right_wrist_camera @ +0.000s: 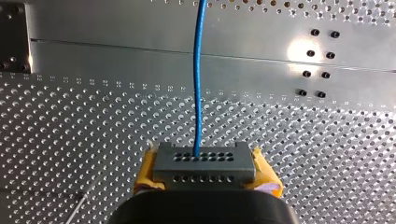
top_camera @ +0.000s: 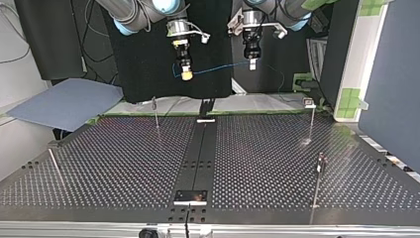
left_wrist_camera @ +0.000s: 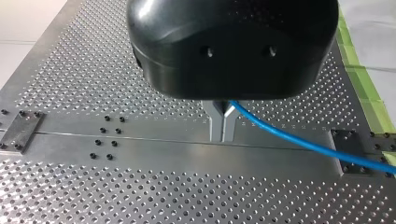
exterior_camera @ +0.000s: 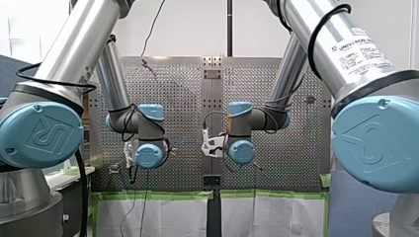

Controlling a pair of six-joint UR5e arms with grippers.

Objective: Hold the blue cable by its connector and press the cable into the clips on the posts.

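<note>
Blue cable [top_camera: 218, 68] spans my raised left pincer [top_camera: 252, 64] and right pincer [top_camera: 186, 75].

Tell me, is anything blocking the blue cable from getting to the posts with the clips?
Nothing visible is. The blue cable hangs stretched between my right hand, shut on its connector, and my left hand, above the table. Only open air lies between it and the posts.

Front cam behind my shoulders, high, looking out over perforated table [exterior_camera: 183, 84]. Top cam opposite, high, facing back. Wrist cams close above table; both share blue cable [right_wrist_camera: 196, 70] with top cam.
</note>
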